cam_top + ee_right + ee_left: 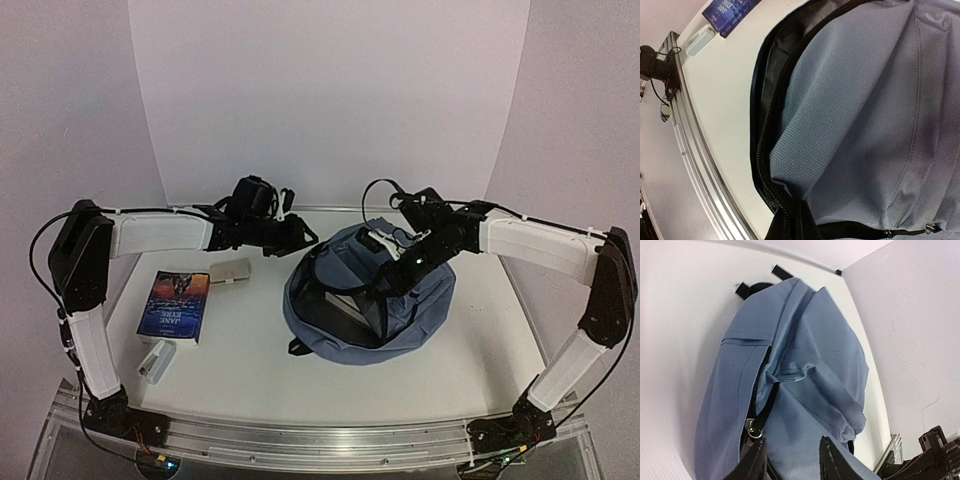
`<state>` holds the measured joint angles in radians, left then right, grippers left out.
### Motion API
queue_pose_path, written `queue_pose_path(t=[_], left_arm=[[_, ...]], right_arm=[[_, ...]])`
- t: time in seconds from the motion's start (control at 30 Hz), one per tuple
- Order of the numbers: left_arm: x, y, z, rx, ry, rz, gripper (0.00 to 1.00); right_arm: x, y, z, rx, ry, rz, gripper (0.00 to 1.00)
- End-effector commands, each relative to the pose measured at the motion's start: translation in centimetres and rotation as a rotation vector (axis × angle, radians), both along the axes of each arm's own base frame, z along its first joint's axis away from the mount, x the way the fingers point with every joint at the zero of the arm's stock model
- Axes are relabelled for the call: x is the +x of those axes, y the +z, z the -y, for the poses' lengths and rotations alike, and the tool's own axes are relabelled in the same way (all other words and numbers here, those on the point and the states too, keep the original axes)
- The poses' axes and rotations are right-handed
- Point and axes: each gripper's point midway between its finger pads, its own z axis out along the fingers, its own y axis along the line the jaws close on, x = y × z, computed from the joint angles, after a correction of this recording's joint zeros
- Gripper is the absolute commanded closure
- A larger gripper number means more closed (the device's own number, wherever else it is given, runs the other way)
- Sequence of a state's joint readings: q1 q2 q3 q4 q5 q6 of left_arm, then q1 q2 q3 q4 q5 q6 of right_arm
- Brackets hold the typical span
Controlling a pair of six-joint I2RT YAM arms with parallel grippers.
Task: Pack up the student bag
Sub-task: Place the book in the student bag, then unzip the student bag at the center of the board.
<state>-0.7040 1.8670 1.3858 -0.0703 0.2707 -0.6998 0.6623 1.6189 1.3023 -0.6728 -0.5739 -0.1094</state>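
Observation:
The student bag (400,320) lies in the middle of the table, slate blue, with its main zip open and dark lining showing. My right gripper (398,268) is over the bag's far side, shut on the zippered edge of the flap (790,200) and holding it up. My left gripper (303,238) is at the bag's far left edge. In the left wrist view its fingers (832,460) stand apart over the blue fabric (805,390), with a metal zip pull (755,429) just beside the left finger. Nothing is pinched between them.
A dark blue book (175,305) lies left of the bag and shows in the right wrist view as the book (732,11). A small flat beige item (228,271) sits behind it. A white tube-like item (155,360) lies near the front left. A metal rail (320,435) runs along the near edge.

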Motion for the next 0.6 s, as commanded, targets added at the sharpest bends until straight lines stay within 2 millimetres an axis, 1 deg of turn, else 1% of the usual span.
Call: queue_pose_path(t=[0.0,0.23,0.47,0.57], left_arm=[[-0.2,-0.2,1.0,0.013,-0.059,-0.022,0.7],[0.1,-1.4,1.2,0.054,-0.06,-0.063,0.74],[0.7,-2.9,1.1,0.114,-0.047,-0.104,0.74],[1.1,-3.3,1.3,0.131,-0.042,-0.106,0.74]], right_arm=[[-1.1,-1.8,0.1,-0.036,0.05,-0.023,1.0],[-1.7,-3.0,-0.4,-0.052,0.071,-0.052,1.0],[-2.0,-3.0,-0.9,-0.047,0.085,-0.056,1.0],[-2.2,-3.0,-1.0,-0.047,0.09,-0.061,1.0]])
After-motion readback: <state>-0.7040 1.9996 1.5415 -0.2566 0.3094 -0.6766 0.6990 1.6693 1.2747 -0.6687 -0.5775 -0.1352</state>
